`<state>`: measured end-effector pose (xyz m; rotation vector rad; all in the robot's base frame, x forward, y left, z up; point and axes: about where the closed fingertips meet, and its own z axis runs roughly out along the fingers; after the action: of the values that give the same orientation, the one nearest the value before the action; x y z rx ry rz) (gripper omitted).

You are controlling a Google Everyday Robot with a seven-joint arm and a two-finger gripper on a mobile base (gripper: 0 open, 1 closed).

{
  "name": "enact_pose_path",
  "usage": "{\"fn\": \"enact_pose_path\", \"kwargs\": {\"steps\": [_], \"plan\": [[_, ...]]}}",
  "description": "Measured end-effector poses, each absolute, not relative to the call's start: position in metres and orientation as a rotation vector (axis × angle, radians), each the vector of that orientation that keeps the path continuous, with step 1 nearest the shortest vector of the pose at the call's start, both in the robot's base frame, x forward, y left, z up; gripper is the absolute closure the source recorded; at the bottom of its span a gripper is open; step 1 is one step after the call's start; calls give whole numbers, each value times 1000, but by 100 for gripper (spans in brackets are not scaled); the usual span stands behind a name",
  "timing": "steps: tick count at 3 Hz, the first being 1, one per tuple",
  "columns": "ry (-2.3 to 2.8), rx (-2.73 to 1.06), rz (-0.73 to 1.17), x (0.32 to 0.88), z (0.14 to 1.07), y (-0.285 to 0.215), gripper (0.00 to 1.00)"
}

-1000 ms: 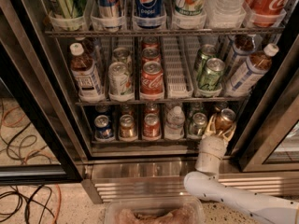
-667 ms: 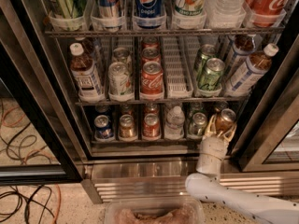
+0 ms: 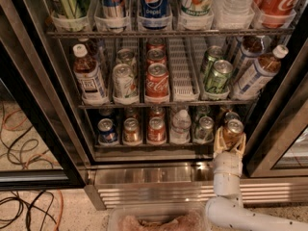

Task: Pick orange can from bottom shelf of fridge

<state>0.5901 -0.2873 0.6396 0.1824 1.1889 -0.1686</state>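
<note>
fridge (image 3: 154,186) | bottom shelf (image 3: 144,146): row of 6 drinks standing | gripper (image 3: 230,141) at shelf's right end, fingers clamped either side of orange can (image 3: 233,129) | both slid slightly down-right within 1 s: grasp likely secure, withdrawal starting

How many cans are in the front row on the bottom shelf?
5: a blue aluminium can at the left, a copper-orange can, a red can, a green can past the clear plastic bottle, and the orange-amber can at the right end, gripped in the robot's pincer. More cans hide behind.
</note>
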Motion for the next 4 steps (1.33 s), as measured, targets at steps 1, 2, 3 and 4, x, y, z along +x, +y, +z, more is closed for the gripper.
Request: {"fn": "enact_pose_path", "kwargs": {"steps": [1,2,3,4], "plan": [[1244,111,-84,571,635,-272,100],[1309,-33,37,548,635,-257,100],[1371,-185,192,528,631,-231,100],[1363,-189,277,525,635,-218,100]]}}
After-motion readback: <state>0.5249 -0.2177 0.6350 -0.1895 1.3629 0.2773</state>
